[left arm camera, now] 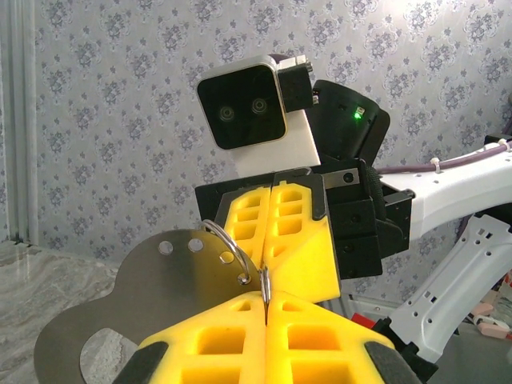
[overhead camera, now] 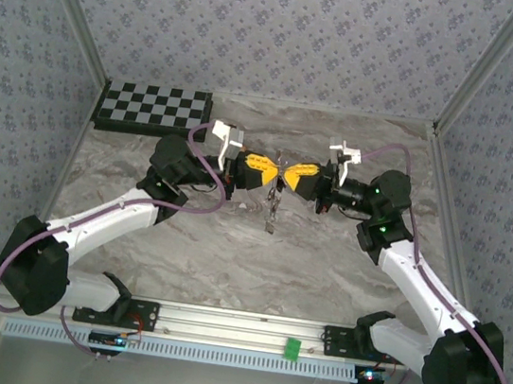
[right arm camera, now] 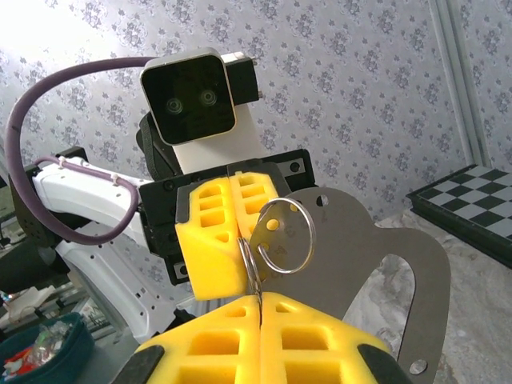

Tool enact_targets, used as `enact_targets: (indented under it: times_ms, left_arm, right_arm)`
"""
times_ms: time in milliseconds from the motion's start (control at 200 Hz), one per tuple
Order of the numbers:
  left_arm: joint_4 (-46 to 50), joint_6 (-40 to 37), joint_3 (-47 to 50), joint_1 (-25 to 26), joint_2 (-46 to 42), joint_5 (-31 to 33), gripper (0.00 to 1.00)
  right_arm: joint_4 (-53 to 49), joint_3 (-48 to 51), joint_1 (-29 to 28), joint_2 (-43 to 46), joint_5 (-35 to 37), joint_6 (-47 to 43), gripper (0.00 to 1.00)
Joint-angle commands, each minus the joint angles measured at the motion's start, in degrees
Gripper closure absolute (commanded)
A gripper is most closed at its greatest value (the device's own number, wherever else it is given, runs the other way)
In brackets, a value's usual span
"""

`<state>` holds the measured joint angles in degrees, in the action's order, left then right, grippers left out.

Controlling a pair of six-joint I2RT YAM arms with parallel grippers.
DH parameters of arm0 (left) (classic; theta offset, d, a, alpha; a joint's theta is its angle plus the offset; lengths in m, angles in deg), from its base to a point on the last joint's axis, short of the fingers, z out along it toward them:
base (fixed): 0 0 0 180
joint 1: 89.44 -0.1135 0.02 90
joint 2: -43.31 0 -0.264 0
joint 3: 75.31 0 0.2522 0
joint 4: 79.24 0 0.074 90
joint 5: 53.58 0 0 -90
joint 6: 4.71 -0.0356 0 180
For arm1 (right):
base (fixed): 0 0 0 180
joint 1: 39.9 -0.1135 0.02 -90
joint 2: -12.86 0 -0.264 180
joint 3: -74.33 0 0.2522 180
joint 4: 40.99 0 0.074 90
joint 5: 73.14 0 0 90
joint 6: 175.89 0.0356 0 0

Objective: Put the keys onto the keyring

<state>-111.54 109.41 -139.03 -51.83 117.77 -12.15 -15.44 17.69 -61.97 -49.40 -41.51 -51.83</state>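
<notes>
Contact at frame centre in the top external view: left end effector (overhead camera: 272, 168) and right end effector (overhead camera: 290, 171) tip to tip above the bench (overhead camera: 323, 259), with a thin silvery shape dangling just beneath; whether the keys hang there, cannot tell. Left end effector's yellow fingers (left arm camera: 216, 344) pressed together at the bottom of the left wrist view, pinching the wire of the keyring (left arm camera: 228, 242) at their seam. Right end effector's fingers (right arm camera: 320, 344) likewise pressed together at the bottom of the right wrist view, ring wire running into the seam. Added detail from the wrists: flat metal plate (right arm camera: 384, 264) with punched holes, keyring through one hole, lower left in the left wrist view, right of centre in the right wrist view. Chessboard (overhead camera: 153, 109) at upper left from above, its corner at the far right edge of the right wrist view.
</notes>
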Motion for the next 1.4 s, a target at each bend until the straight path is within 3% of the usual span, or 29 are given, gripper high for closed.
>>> enact_targets:
  times_ms: [0, 660, 800, 970, 1164, 1394]
  left_arm:
    - [-2.78, 0.47, -1.89, -0.21, -0.71, -0.21, 1.00]
    - [-9.99, 5.41, -1.85, 1.06, 2.25, -2.14, 1.00]
    - [-9.17, 4.83, -1.41, 1.07, 1.75, -1.74, 1.00]
    - [-7.57, 3.72, -1.01, 1.07, 0.81, -0.36, 1.00]
    - [-8.16, 4.44, -0.83, 1.06, 1.28, 0.49, 1.00]
    - [-9.20, 5.70, -1.13, 1.08, 1.99, 0.65, 1.00]
  right_arm:
    - [-1.52, -1.49, -0.39, 0.43, -0.62, -1.77, 1.00]
    - [-3.10, -2.00, -2.87, -2.40, -0.10, -3.88, 0.99]
    - [-4.16, -1.81, -2.47, -1.79, 0.76, -4.53, 0.93]
    - [-7.26, 0.13, -1.02, 2.69, 5.19, -7.41, 0.79]
    - [-7.47, 3.25, -0.50, 7.95, 10.17, -9.59, 0.75]
    - [-2.87, 3.35, -1.41, 7.08, 10.67, -8.05, 0.74]
